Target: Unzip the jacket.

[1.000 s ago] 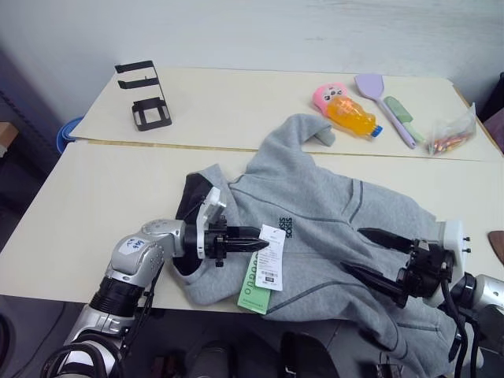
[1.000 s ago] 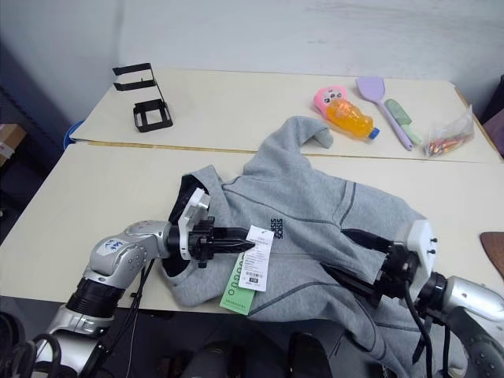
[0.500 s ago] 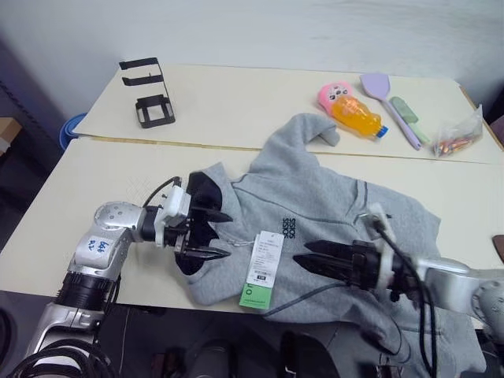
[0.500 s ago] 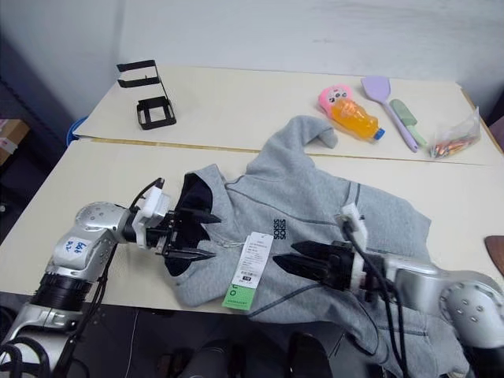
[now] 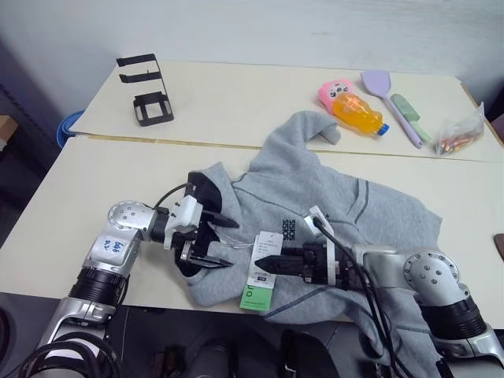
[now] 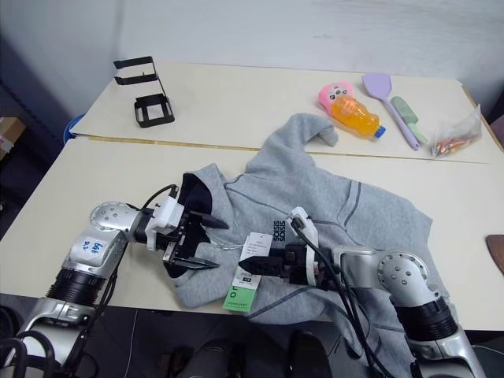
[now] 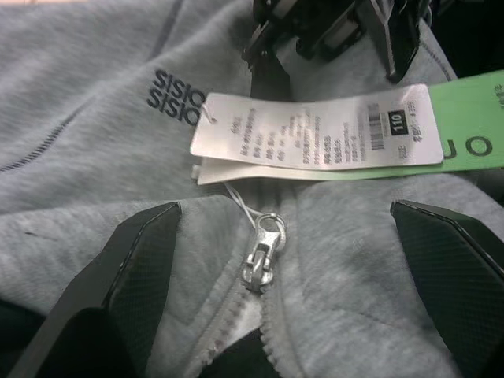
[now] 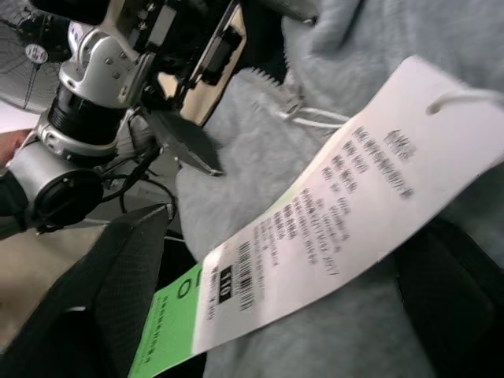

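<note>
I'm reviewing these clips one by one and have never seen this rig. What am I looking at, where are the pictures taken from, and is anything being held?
It is a humanoid robot with two arms, each ending in a two-fingered black gripper. Two pictures come from its head, looking down; two come from wrist cameras looking along the fingers. On the table lies a grey hooded jacket with a hang tag. The left gripper is open at the collar, its fingers either side of the zipper pull. The right gripper is open at the tag. Nothing is held. Behind are a black stand, an orange bottle and a spatula.
</note>
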`<action>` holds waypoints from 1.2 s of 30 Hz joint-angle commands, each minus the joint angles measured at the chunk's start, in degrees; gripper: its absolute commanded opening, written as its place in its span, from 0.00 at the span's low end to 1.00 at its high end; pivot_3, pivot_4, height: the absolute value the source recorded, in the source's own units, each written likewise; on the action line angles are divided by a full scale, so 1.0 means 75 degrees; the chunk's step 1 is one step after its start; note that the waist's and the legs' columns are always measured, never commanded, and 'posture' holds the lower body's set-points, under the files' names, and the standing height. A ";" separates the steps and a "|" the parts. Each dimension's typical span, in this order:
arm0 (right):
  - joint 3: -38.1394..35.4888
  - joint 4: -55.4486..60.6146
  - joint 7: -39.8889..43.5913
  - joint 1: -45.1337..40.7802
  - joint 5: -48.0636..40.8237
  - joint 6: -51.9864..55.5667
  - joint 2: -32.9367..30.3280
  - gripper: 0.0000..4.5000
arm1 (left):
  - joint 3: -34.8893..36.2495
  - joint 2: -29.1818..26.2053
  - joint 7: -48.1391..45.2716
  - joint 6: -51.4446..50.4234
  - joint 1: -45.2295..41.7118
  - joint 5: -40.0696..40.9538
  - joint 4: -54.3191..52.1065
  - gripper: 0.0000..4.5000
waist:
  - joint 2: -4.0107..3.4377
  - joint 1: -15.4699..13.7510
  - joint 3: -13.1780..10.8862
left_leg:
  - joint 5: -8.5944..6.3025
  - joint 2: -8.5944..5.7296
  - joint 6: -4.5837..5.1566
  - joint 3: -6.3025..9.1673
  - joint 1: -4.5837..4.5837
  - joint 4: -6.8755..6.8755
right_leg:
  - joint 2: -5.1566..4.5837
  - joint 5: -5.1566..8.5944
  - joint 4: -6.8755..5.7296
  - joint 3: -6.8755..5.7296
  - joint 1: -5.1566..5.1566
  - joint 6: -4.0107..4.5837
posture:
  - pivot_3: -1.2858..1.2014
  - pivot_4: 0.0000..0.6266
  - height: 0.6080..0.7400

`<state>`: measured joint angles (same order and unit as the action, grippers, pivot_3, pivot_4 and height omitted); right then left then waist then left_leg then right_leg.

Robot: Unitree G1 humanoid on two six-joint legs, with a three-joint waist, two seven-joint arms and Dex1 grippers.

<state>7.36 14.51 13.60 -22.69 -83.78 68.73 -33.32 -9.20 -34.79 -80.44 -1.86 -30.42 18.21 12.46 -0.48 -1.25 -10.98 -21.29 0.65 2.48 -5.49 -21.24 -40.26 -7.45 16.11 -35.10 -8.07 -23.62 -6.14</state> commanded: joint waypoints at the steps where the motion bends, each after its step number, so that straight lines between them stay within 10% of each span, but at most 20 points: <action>1: 0.0121 -0.0082 0.0224 -0.0139 0.0328 0.0132 0.0247 0.73 | -0.0128 0.0127 0.0526 0.0266 0.0063 -0.0554 0.0199 1.00 | 0.0000 0.0007 0.0000 | 0.0001 0.0000 0.0001 0.0000 0.0000 -0.0002 | 0.0000 -0.0001 -0.0001 0.0002 0.0001 -0.0002 | 0.52 0.24 1.00; 11: -0.0765 0.0064 0.0516 0.0003 0.0676 -0.0467 0.0832 0.00 | -0.0457 0.0127 0.1217 -0.0046 0.0125 -0.1337 0.0570 1.00 | 0.0000 0.0004 0.0003 | 0.0011 -0.0002 0.0005 -0.0001 0.0007 -0.0008 | -0.0009 -0.0005 -0.0020 0.0015 0.0002 -0.0003 | 0.52 0.24 1.00; 16: -0.1619 0.0389 0.0517 0.0261 0.0792 -0.1086 0.0881 0.00 | -0.0613 0.0043 0.1258 -0.0413 0.0207 -0.1425 0.0559 1.00 | -0.0004 0.0005 0.0010 | 0.0018 -0.0003 0.0003 0.0000 0.0019 -0.0008 | -0.0013 -0.0009 -0.0029 0.0038 0.0009 0.0001 | 0.52 0.24 1.00; 30: -0.2578 0.1830 0.2867 0.2534 0.6528 -0.6025 -0.1285 0.00 | -0.0689 -0.0107 0.1513 -0.0994 0.0636 -0.1433 0.0146 1.00 | -0.0013 -0.0006 0.0024 | 0.0017 -0.0007 0.0002 -0.0011 0.0035 -0.0005 | -0.0011 -0.0009 -0.0029 0.0047 0.0015 0.0001 | 0.52 0.24 1.00; 36: -0.4172 0.1458 0.3574 0.3474 0.6602 -0.6828 -0.1395 0.00 | -0.0765 -0.0141 0.1556 -0.1056 0.0783 -0.1446 0.0099 1.00 | -0.0014 -0.0013 0.0027 | 0.0018 -0.0006 0.0001 -0.0018 0.0070 0.0009 | -0.0010 -0.0009 -0.0028 0.0051 0.0039 0.0001 | 0.52 0.24 1.00</action>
<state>-18.98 26.00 38.40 2.36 -34.01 19.92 -42.55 -12.45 -34.53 -68.92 -6.91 -27.31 10.94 10.06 -0.58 -1.35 -10.78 -21.16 0.60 2.48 -5.64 -20.61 -40.13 -7.53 16.05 -35.27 -7.66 -23.23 -6.14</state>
